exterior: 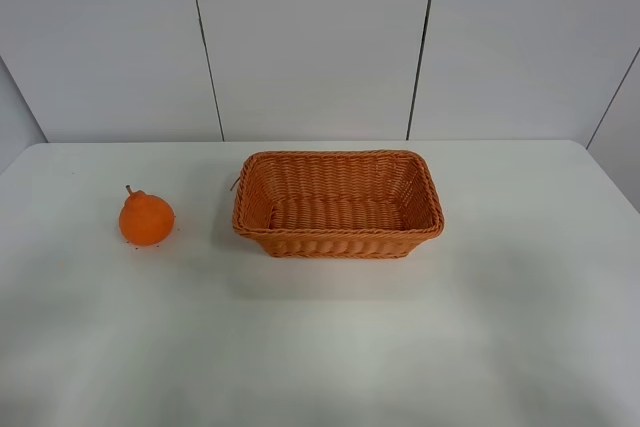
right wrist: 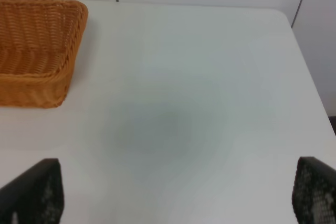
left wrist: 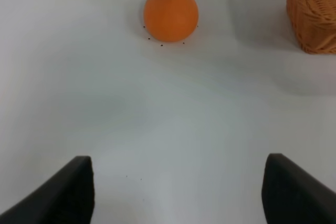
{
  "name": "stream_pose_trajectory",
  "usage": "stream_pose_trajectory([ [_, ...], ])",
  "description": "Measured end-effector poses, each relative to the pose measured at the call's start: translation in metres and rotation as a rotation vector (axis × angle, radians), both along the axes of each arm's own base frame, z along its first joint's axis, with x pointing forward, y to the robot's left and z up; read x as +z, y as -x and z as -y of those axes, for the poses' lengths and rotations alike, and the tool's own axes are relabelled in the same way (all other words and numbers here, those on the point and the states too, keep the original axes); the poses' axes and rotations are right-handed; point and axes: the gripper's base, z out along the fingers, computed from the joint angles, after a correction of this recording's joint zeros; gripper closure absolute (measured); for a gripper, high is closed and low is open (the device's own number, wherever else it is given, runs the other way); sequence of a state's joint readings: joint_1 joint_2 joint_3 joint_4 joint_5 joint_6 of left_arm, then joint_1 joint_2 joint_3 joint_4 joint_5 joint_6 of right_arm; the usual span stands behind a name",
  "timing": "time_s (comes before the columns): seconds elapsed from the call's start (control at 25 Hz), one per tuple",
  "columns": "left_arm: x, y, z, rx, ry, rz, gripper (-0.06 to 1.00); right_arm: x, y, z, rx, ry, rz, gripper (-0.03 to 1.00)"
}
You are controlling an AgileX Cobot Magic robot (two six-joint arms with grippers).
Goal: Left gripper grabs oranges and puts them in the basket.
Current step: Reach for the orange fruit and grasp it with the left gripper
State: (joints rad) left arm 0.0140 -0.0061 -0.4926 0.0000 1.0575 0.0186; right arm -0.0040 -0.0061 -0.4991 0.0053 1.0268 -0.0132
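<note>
The orange [exterior: 146, 217] sits upright on the white table, left of the wicker basket [exterior: 338, 204], with a clear gap between them. The basket is empty. In the left wrist view the orange [left wrist: 171, 10] lies well ahead of my left gripper [left wrist: 178, 190], whose black fingers [left wrist: 63, 192] are spread wide and hold nothing; a corner of the basket [left wrist: 312, 9] shows beside it. My right gripper [right wrist: 178, 195] is open and empty over bare table, with the basket's end [right wrist: 37, 45] ahead of it. Neither gripper shows in the exterior high view.
The white table [exterior: 320, 347] ends at a grey panelled wall [exterior: 310, 37] behind the basket. Its rounded far right corner and edge [right wrist: 286, 19] show in the right wrist view.
</note>
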Motion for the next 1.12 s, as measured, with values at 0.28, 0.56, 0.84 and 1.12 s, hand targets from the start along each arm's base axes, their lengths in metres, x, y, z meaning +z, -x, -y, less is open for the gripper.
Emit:
stream_pose_trajectory([
  [0.28, 0.000, 0.000, 0.000, 0.000, 0.000, 0.000, 0.17, 0.000, 0.000, 0.000, 0.000, 0.000, 0.000, 0.27],
  [0.56, 0.001, 0.000, 0.000, 0.002, 0.003, 0.007, 0.17, 0.000, 0.000, 0.000, 0.000, 0.000, 0.000, 0.27],
  [0.84, 0.037, -0.036, 0.000, -0.005, -0.005, -0.149, 0.17, 0.000, 0.000, 0.000, 0.000, 0.000, 0.000, 0.27],
  [1.12, 0.070, -0.134, -0.002, -0.022, -0.015, -0.420, 0.17, 0.000, 0.000, 0.000, 0.000, 0.000, 0.000, 0.27],
])
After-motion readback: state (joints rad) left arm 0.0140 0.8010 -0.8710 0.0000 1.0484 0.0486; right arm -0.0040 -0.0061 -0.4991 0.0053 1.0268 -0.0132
